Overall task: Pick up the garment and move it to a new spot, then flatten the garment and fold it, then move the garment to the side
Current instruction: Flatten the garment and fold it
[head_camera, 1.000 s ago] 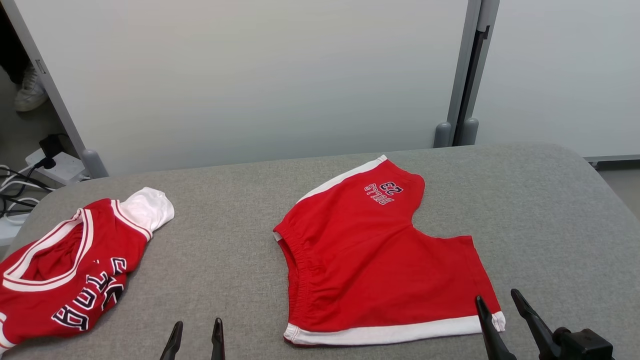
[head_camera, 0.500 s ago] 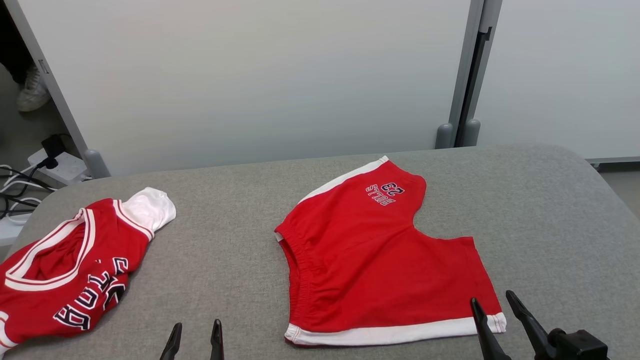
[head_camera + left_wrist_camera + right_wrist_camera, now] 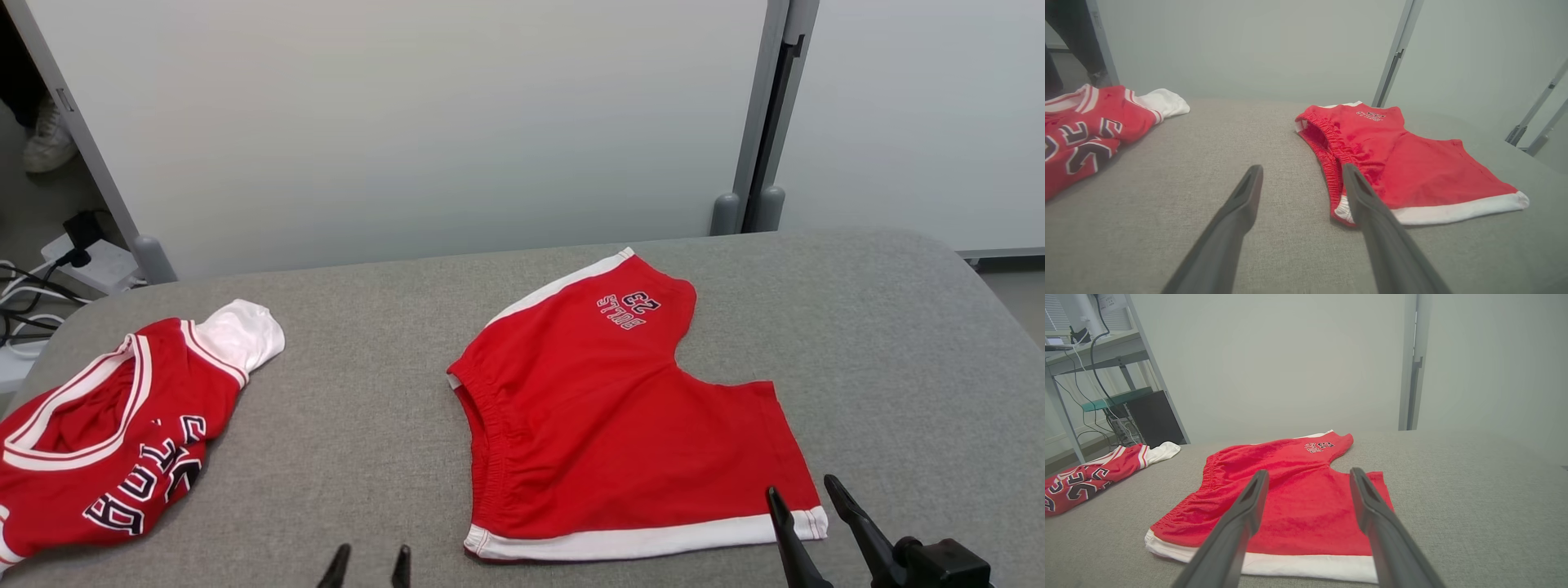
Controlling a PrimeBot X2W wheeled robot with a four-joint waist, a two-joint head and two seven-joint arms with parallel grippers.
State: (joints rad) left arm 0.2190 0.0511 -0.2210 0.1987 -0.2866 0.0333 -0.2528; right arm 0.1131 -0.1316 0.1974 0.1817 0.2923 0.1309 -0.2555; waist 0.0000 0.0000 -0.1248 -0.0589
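Though the shorts (image 3: 620, 425) are spread on the table (image 3: 367, 351), left end effector (image 3: 370, 565) and right end effector (image 3: 802, 490) are held released, empty; if one layer is pinched, the fold is skewed.

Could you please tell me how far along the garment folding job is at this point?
Looks done: the red shorts lie spread flat on the grey table. In hand: nothing; the left gripper and right gripper hover open at the shorts' near side. Left: folding them, then moving them aside.
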